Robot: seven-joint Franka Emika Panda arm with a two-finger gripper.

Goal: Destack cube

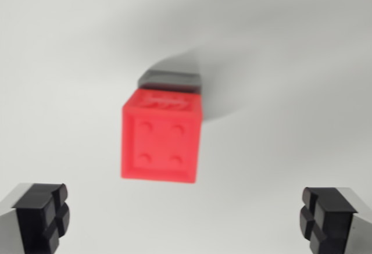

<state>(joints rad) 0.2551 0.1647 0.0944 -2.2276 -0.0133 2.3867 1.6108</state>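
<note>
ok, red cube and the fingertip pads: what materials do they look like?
Red cube: likely moulded or printed plastic, matte; uniform colour, four round dimples on the facing side. Blur hides finer texture.
Pads of the open hand: black, look like rubber or plastic, cross-grooved.

bright even light, whole frame softly blurred, grey shadow behind the red cube (161, 139), no glare

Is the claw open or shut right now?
Open. The claw has its two fingers far apart at the wrist view's bottom corners, empty, with the red cube beyond the gap, untouched.
</note>
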